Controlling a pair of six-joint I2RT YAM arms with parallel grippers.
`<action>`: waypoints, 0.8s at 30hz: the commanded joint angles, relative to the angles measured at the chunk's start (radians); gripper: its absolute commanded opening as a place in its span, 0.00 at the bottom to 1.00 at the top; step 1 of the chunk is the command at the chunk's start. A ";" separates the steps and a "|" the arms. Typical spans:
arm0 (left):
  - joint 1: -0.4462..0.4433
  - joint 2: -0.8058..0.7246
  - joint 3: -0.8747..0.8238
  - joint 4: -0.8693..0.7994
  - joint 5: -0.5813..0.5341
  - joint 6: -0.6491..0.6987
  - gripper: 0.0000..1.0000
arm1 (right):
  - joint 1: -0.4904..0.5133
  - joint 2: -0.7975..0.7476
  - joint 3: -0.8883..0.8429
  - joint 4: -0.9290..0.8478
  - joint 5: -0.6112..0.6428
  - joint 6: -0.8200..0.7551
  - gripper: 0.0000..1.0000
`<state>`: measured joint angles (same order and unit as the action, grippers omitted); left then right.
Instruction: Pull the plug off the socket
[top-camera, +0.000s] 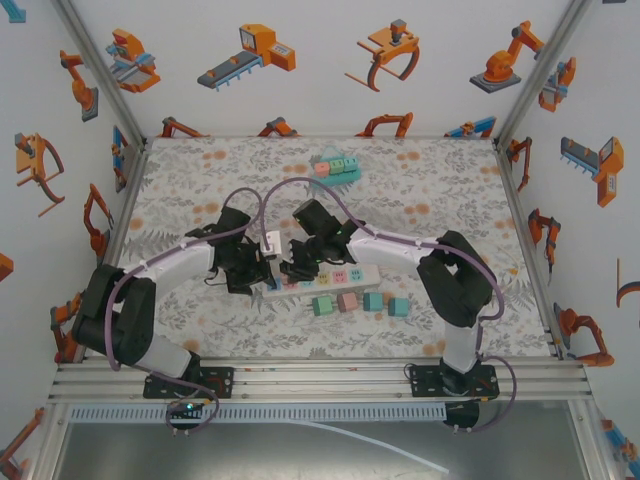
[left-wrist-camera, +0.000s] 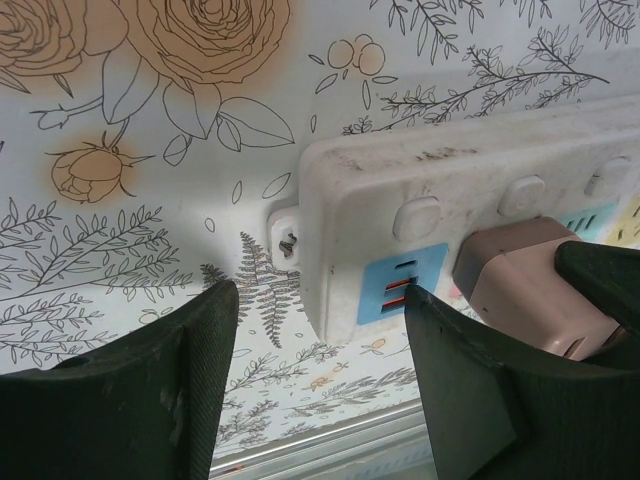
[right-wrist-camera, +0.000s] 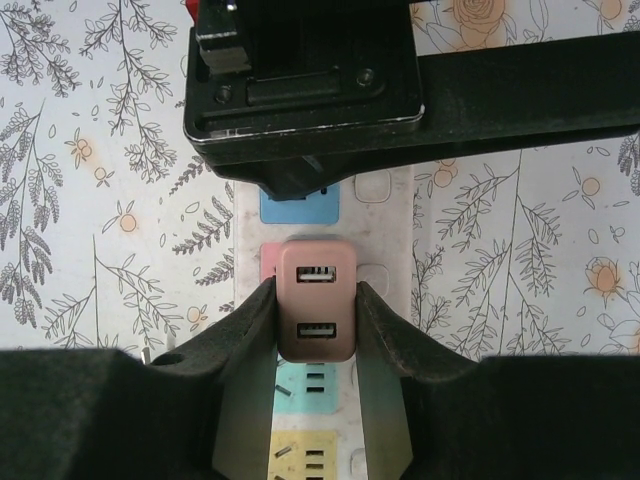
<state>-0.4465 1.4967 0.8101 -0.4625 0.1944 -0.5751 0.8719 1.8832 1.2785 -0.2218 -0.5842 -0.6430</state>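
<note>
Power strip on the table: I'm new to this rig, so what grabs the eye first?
The pink plug, seated in the white power strip, is pinched by the right gripper. The left gripper, jaws open, straddles the strip's end, and four pastel blocks sit in a row on its near side.

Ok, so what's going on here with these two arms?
The right gripper is shut on the pink plug, which sits in a socket of the white power strip lying on the table. The left gripper is open at the end of the strip, right beside that plug, its fingers on either side of the strip's corner. The plug has not yet been pulled out.
</note>
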 joint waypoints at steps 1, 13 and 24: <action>-0.003 0.040 -0.006 -0.056 -0.080 0.042 0.63 | 0.000 -0.005 0.041 0.025 -0.056 0.024 0.21; -0.004 0.075 0.018 -0.091 -0.110 0.054 0.63 | -0.030 -0.056 0.002 0.094 -0.076 0.086 0.14; -0.004 0.059 0.028 -0.084 -0.095 0.063 0.63 | -0.038 -0.121 -0.022 0.105 -0.048 0.092 0.13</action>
<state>-0.4473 1.5291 0.8486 -0.5022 0.1951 -0.5533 0.8471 1.8481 1.2594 -0.1925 -0.6132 -0.5678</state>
